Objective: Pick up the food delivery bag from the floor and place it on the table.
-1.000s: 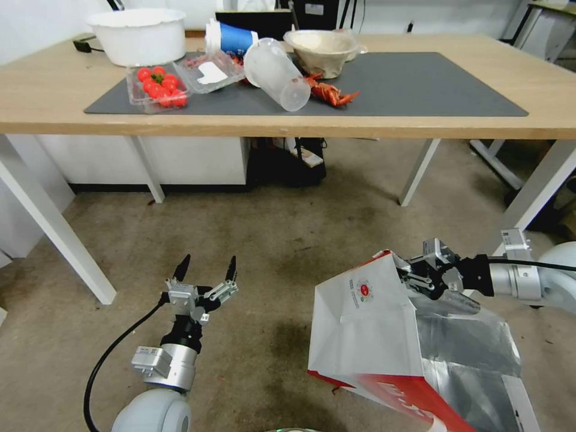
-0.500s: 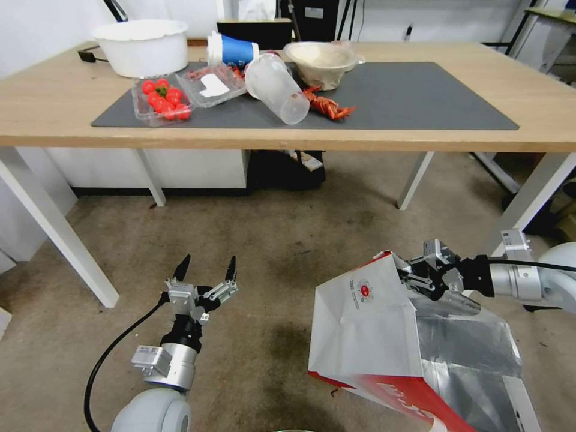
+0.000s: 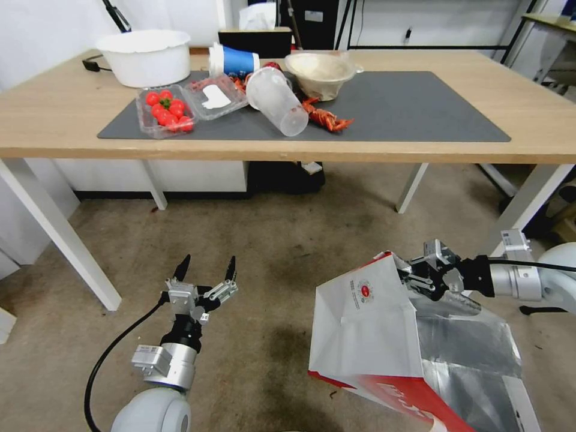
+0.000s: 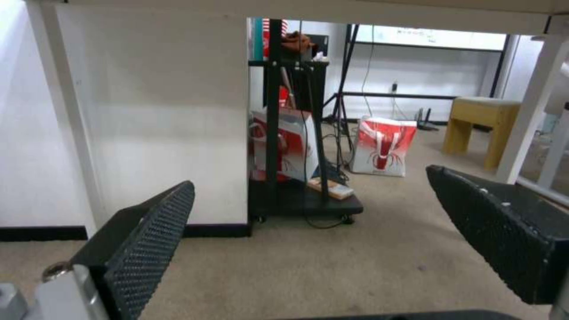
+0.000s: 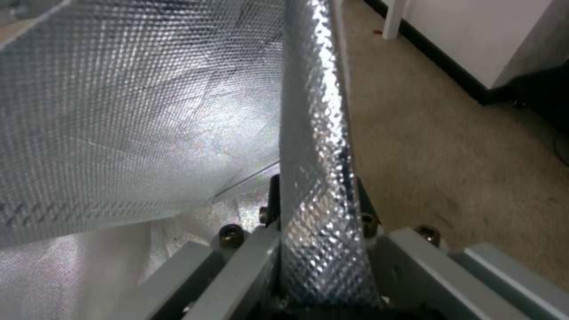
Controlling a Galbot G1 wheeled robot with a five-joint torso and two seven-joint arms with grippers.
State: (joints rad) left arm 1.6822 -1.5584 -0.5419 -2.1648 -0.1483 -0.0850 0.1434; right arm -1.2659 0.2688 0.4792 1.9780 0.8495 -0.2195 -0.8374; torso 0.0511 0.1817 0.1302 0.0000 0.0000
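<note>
right gripper [image 3: 414, 277] pinches the bag [image 3: 384, 327] by its rim, bag off the floor [image 3: 288, 240] | table [image 3: 54, 114] lies ahead of and above the bag | left gripper [image 3: 204, 268] spread, idle beside the bag

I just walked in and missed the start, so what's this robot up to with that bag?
The right tool is clamped on the top edge of the food delivery bag; the right wrist view shows the foil-lined wall pinched between its fingers. The bag is low down in front of the table, over the floor, not yet on the tabletop. The left tool is open, holding nothing, low over the floor to the bag's left.
</note>
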